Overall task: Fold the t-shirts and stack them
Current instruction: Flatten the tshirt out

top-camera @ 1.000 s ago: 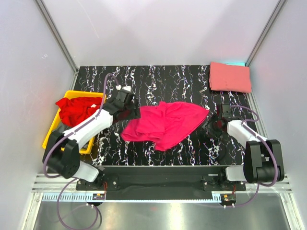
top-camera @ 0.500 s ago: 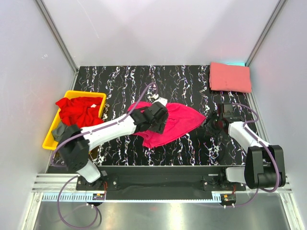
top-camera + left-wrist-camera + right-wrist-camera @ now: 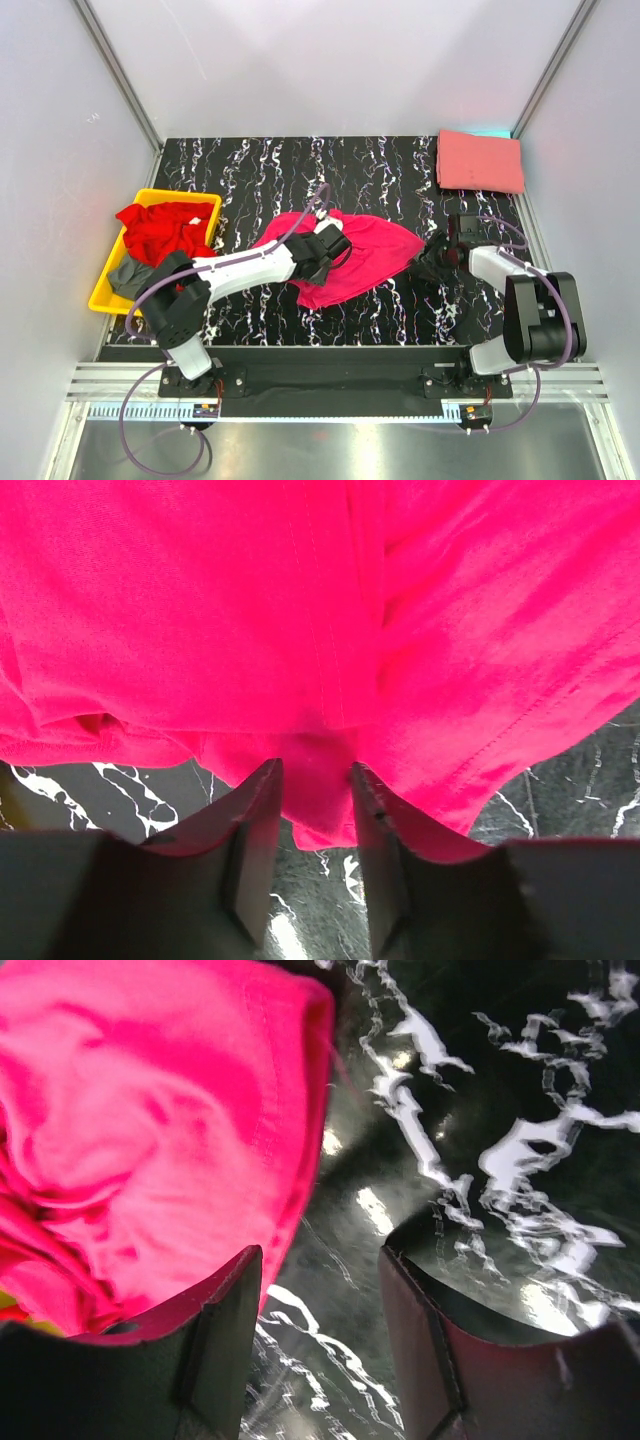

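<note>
One red t-shirt (image 3: pixel 160 228) in yellow bin (image 3: pixel 180 196)

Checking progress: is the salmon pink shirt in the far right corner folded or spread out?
Folded: the salmon pink shirt lies as a compact flat rectangle with no sleeves sticking out.

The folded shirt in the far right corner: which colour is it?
That shirt is salmon pink, clearest in the top view.

Bearing three things on the black, white-veined table (image 3: pixel 380 165). Holding a crumpled magenta t-shirt (image 3: pixel 375 245) at the middle, spreading unevenly toward the right. Carrying a folded salmon t-shirt (image 3: pixel 480 162), lying flat in the far right corner. Supporting a yellow bin (image 3: pixel 103 283), sitting along the left edge, well apart from both.
</note>
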Robot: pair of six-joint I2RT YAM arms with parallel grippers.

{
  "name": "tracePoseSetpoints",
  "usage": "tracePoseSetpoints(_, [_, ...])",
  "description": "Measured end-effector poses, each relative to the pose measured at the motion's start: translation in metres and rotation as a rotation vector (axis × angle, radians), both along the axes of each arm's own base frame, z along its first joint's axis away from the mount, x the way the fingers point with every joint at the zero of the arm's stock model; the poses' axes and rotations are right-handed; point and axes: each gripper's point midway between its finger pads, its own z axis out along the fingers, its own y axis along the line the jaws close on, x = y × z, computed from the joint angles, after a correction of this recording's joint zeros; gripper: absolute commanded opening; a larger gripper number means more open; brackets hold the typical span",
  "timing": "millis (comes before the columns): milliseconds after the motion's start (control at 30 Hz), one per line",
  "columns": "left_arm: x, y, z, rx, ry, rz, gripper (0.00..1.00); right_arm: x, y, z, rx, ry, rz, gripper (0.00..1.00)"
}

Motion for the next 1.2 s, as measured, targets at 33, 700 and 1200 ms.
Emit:
tracePoseSetpoints(33, [0.0, 0.001, -0.001, 0.004, 0.001, 0.002, 0.34, 0.001, 0.0, -0.003, 0.002, 0.005, -0.003, 0.58])
tracePoseSetpoints(700, [0.043, 0.067, 0.078, -0.151, -0.138, 0.227, 0.0, 0.032, 0.003, -0.002, 0.014, -0.053, -0.016, 0.59])
tracePoseSetpoints(1200, [-0.008, 0.036, 0.065, -0.239, 0.024, 0.06, 0.61, 0.046, -0.002, -0.002, -0.021, -0.06, -0.02, 0.58])
